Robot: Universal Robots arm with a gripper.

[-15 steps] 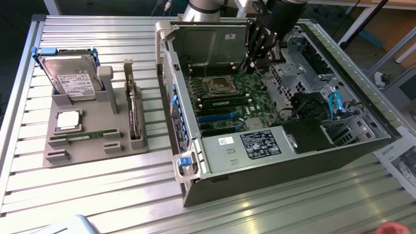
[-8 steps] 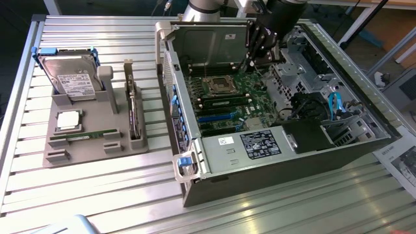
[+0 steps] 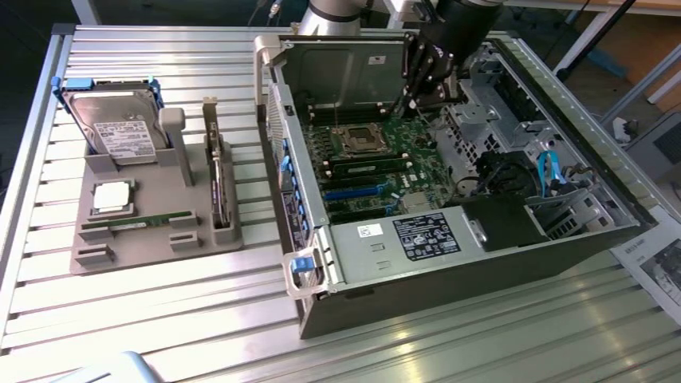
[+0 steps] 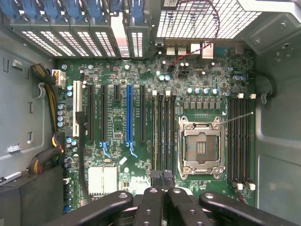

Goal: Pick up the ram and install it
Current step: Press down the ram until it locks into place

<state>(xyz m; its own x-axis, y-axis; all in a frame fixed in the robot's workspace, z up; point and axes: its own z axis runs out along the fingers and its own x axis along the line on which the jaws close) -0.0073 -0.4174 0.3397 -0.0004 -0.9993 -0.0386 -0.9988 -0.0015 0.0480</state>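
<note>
My two fingers (image 4: 156, 179) are pressed together, and I see nothing between them: my gripper (image 4: 162, 179) is clenched on nothing. The tips hang over the near end of the four black memory slots (image 4: 163, 132) that run beside the empty CPU socket (image 4: 201, 148). I cannot tell if the tips touch the slots or hang just above them. A second group of memory slots (image 4: 240, 141) lies on the other side of the socket. Beyond the first group, a long blue expansion slot (image 4: 129, 113) stands between black ones on the green motherboard (image 4: 141, 165).

In the exterior view I am inside the open computer case (image 3: 426, 295), at about two o'clock from the socket, near the raised metal cover.

The ram (image 3: 136, 223), as far as I can judge, is the thin green stick that stands on its edge in the gray parts tray (image 3: 139, 249), well apart from me, at about nine o'clock from the case. On the same tray the square silver processor chip (image 3: 112, 197) sits just at twelve o'clock from the ram. The hard drive (image 3: 117, 128) leans further in that direction, and the expansion card (image 3: 218, 187) stands on its edge at about two o'clock from the ram. Tray and case rest on the ribbed metal table (image 3: 159, 319).
</note>
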